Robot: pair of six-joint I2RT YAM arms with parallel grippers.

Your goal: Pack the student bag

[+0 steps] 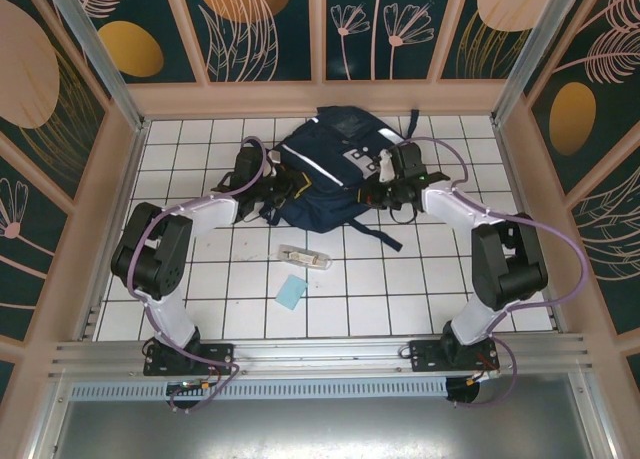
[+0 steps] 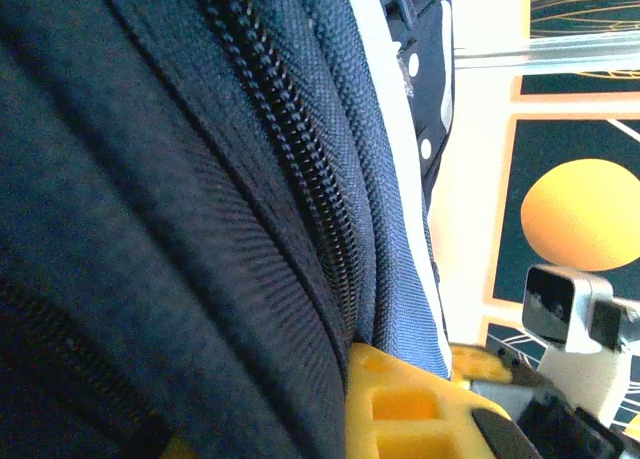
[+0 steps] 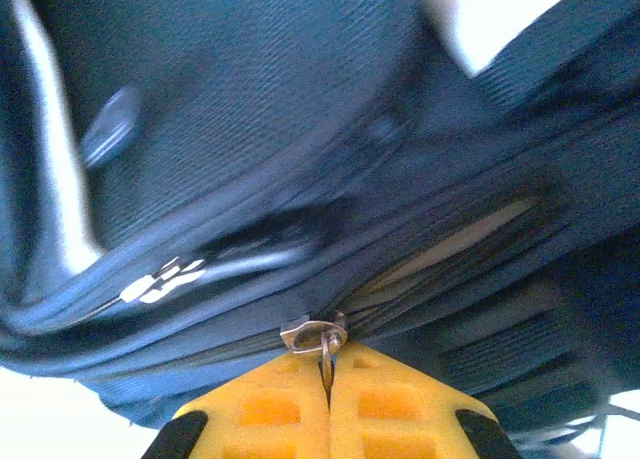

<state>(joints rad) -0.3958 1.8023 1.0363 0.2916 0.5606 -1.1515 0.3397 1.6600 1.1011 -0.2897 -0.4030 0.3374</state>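
Centre of frame: a clear pencil case (image 1: 305, 258) lying on the white tiled tabletop (image 1: 200, 279). Just below it and apart, a pale blue flat square (image 1: 291, 293). Surrounding walls: dark teal panels (image 1: 260, 29) with orange discs.

Navy-blue student bag (image 1: 322, 184), trimmed with white reflective stripes and grey patches, is pictured lying flat at the far middle of the tiled table (image 1: 200, 279), one zipper (image 3: 450, 244) parted slightly, dark straps trailing nearward.
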